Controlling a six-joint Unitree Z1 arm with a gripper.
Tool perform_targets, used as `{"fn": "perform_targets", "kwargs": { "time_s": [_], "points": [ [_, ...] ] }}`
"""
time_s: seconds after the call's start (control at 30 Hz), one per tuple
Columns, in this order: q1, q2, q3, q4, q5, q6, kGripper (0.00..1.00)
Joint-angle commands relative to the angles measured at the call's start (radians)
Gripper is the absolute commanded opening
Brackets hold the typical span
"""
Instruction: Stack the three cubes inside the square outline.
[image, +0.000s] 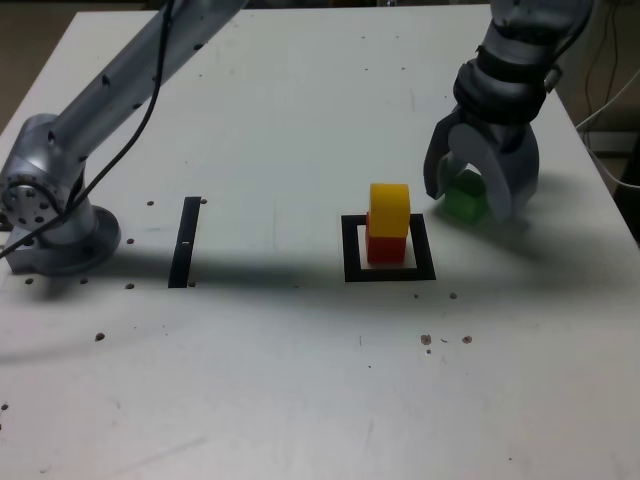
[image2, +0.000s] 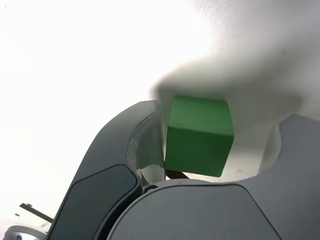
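A yellow cube (image: 389, 208) sits on a red cube (image: 385, 249) inside the black square outline (image: 351, 250), near the table's middle. On the table just to the exterior view's right of that stack lies the green cube (image: 466, 206) (image2: 199, 135). My gripper (image: 470, 200) (image2: 222, 115) is lowered over the green cube with one jaw on each side. In the wrist view one finger (image2: 145, 125) touches a face of the cube. The other finger (image2: 295, 145) stands off it with a strip of table showing between, so the gripper is open around the cube.
A narrow black strip (image: 185, 241) lies on the white table (image: 300, 380) at the exterior view's left, next to the arm's base (image: 50, 225). The arm's long link crosses above the far left. Cables hang beyond the table's right edge (image: 610, 170).
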Motion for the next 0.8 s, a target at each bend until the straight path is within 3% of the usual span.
{"fn": "perform_targets", "kwargs": {
  "time_s": [0.0,0.77],
  "points": [
    [0.0,-0.004,-0.006,-0.001,-0.005,-0.001,0.41],
    [-0.005,-0.004,-0.013,0.009,-0.008,-0.003,0.41]
  ]
}}
